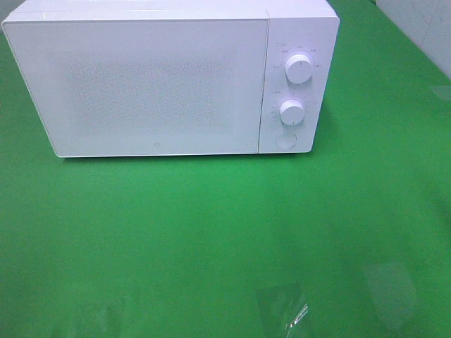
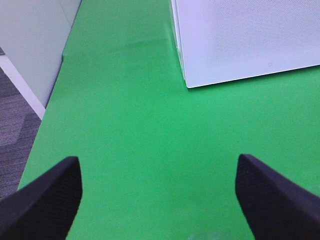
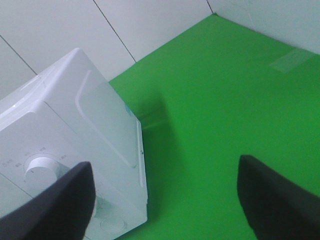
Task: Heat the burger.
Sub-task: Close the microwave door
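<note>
The burger is not showing in any view, so I cannot tell where it is sitting. The white microwave (image 1: pixel 155 84) is standing at the back of the green table (image 1: pixel 211 232) with its door (image 1: pixel 141 88) shut. The left gripper (image 2: pixel 157 167) is hovering spread wide and empty over the table near the microwave's front left corner, the right gripper (image 3: pixel 165 167) is hanging equally released and empty beside its knob (image 3: pixel 42 165), and what seems to be clear film (image 1: pixel 282 313) is lying near the table's front edge.

Bright, even light washes out the white microwave (image 1: pixel 141 84); glare patches sheen the green table (image 1: pixel 211 232).
</note>
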`<action>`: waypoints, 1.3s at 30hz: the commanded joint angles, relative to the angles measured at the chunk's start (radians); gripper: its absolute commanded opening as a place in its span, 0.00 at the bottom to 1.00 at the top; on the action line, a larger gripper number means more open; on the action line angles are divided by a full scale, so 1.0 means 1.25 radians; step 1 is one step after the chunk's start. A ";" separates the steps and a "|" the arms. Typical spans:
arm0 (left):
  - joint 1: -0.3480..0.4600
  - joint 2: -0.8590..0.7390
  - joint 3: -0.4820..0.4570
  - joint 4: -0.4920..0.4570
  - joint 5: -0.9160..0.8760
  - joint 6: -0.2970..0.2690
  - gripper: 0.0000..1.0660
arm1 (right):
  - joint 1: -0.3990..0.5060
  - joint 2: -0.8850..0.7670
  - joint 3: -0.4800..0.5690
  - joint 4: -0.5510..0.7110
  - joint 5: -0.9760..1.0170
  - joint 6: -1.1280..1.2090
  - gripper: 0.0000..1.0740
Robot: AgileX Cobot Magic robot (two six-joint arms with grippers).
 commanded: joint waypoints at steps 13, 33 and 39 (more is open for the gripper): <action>-0.001 -0.019 0.001 -0.001 -0.010 0.001 0.72 | 0.001 0.380 0.002 -0.186 -0.354 0.365 0.71; -0.001 -0.019 0.001 -0.001 -0.010 0.001 0.72 | 0.223 0.655 0.002 -0.006 -0.551 0.521 0.71; -0.001 -0.019 0.001 -0.001 -0.010 0.001 0.72 | 0.376 0.661 -0.025 0.206 -0.530 0.565 0.70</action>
